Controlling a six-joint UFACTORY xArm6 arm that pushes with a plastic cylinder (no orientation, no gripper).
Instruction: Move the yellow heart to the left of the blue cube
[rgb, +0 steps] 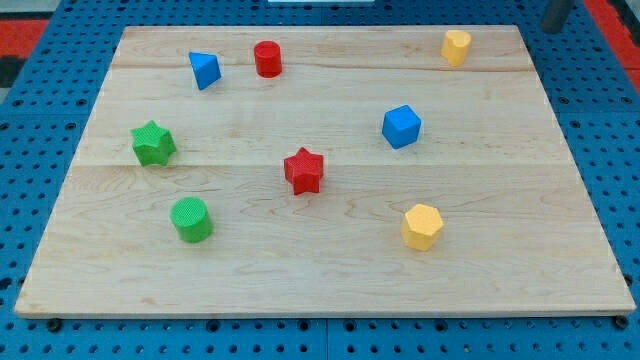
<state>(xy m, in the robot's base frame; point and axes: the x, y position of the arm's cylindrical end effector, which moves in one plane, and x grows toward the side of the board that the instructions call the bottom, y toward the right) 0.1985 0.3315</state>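
Observation:
The yellow heart (456, 47) lies near the board's top edge, towards the view's right. The blue cube (401, 126) sits below it and a little to the left, right of the board's middle. A short piece of the dark rod shows at the view's top right corner. My tip (549, 28) is just beyond the board's top right corner, well to the right of the yellow heart and touching no block.
A blue triangle (204, 69) and a red cylinder (267, 59) lie at the top left. A green star (152, 143) and a green cylinder (190, 219) are at the left. A red star (304, 170) is in the middle. A yellow hexagon (422, 226) is at the lower right. The wooden board (320, 280) rests on a blue pegboard.

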